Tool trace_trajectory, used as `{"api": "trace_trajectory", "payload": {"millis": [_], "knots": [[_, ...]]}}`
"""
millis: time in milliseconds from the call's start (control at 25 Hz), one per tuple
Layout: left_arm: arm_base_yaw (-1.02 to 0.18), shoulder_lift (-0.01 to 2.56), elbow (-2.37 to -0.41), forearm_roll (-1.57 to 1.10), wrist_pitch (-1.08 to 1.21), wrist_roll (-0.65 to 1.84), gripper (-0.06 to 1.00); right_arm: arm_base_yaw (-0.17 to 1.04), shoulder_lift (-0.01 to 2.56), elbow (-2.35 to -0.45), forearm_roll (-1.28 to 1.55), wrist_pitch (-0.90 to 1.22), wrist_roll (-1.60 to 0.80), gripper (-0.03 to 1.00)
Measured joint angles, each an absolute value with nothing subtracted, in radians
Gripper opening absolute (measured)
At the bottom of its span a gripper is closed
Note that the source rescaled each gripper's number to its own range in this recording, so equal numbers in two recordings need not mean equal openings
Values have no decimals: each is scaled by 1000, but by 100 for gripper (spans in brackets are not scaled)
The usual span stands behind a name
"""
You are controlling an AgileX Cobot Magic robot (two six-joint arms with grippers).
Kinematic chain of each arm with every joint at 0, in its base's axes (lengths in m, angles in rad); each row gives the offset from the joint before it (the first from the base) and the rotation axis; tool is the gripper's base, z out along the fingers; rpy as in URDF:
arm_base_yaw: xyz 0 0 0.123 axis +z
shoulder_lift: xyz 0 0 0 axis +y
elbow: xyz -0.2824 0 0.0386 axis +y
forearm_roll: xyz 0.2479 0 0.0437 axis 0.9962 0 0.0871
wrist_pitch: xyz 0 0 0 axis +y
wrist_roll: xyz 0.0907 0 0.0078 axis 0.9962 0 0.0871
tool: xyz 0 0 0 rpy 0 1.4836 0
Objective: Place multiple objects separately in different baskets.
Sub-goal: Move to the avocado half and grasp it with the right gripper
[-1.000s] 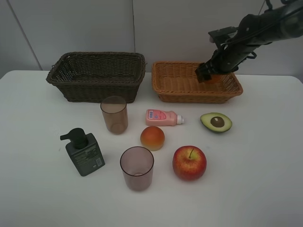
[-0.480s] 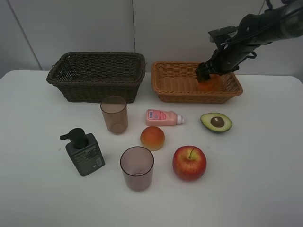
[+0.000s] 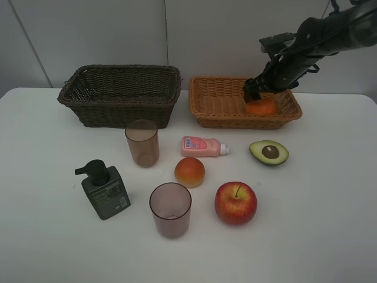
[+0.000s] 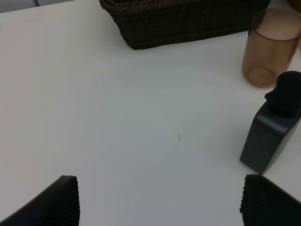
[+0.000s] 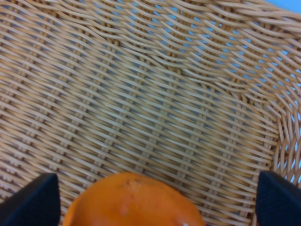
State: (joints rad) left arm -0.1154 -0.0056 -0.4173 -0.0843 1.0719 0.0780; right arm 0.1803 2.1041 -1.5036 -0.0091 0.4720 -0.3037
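Note:
The orange tangerine point(image 3: 261, 107) point(image 5: 134, 200) lies in the right end of the light tan basket point(image 3: 235, 122) point(image 5: 155, 94). My right gripper point(image 3: 257, 92) point(image 5: 155, 200) hangs open just above it, a finger on either side, with a gap to the fruit. The dark brown basket point(image 3: 121, 109) holds nothing that I can see. On the table lie the red apple point(image 3: 235, 203), peach-coloured fruit point(image 3: 189, 172), avocado half point(image 3: 269, 152), pink bottle point(image 3: 203, 146), green pump bottle point(image 3: 105, 191) and two cups point(image 3: 142, 143) point(image 3: 170, 210). My left gripper point(image 4: 164, 202) is open over bare table.
The left wrist view shows the pump bottle point(image 4: 273, 136), one cup point(image 4: 270, 47) and the dark basket point(image 4: 183, 21) ahead of the open fingers. A white wall stands behind the baskets. The white table point(image 3: 53, 236) extends to the front edge.
My right gripper has opened and the tangerine has dropped from between its fingers onto the tan basket's floor. The left gripper and the table objects have not moved.

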Motion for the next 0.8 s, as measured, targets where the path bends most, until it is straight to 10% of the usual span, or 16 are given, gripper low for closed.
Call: {"api": "trace_trajectory", "payload": {"millis": [800], "knots": [[-115, -6, -417, -84, 1072, 78, 93, 186, 1901, -1504, -28, 722, -300, 65]]}}
